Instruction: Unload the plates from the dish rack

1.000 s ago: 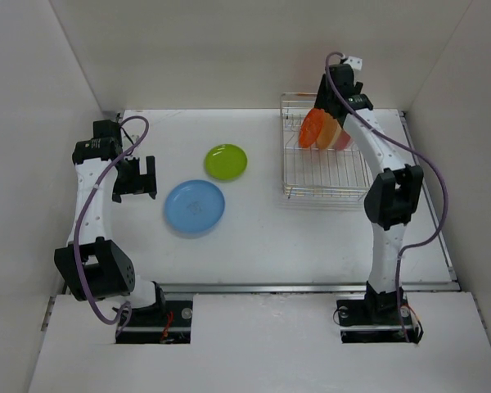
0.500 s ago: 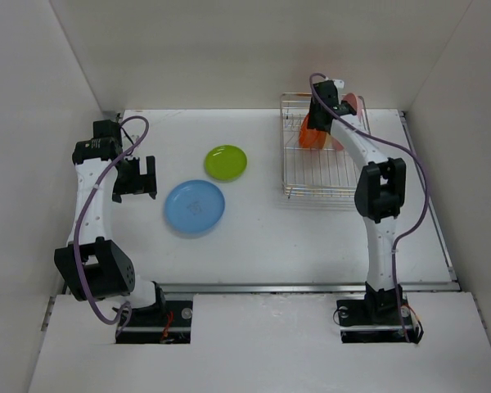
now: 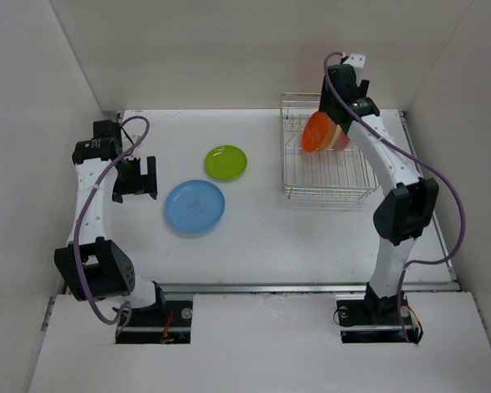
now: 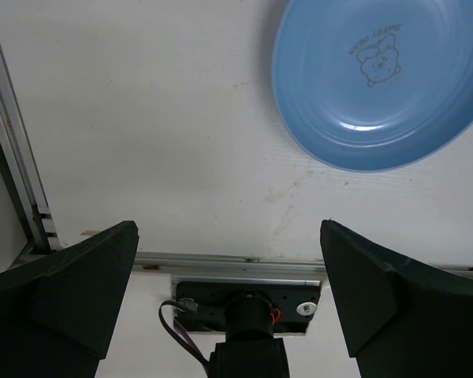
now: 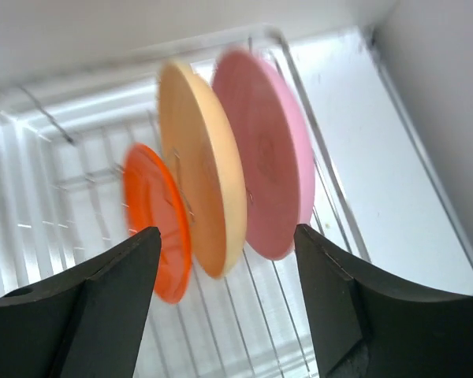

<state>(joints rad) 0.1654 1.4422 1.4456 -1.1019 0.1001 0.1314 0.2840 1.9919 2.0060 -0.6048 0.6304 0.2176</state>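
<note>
The silver wire dish rack (image 3: 327, 176) stands at the back right. Three plates stand on edge in it: orange-red (image 3: 314, 133) (image 5: 159, 220), tan-orange (image 5: 205, 173) and pink (image 5: 272, 157). The blue plate (image 3: 195, 206) (image 4: 382, 79) and the lime green plate (image 3: 226, 162) lie flat on the table left of the rack. My right gripper (image 5: 229, 315) is open above the standing plates, its jaws spread narrower than all three together. My left gripper (image 3: 137, 178) is open and empty, just left of the blue plate.
White walls close the table on three sides. A metal rail (image 4: 236, 260) runs along the table's near edge above the left arm's base. The rack's upright wire sides (image 5: 315, 142) surround the standing plates.
My right arm swung left over the rack half a second ago and has come back right and up above the plates. The left arm and the flat plates have not moved.
</note>
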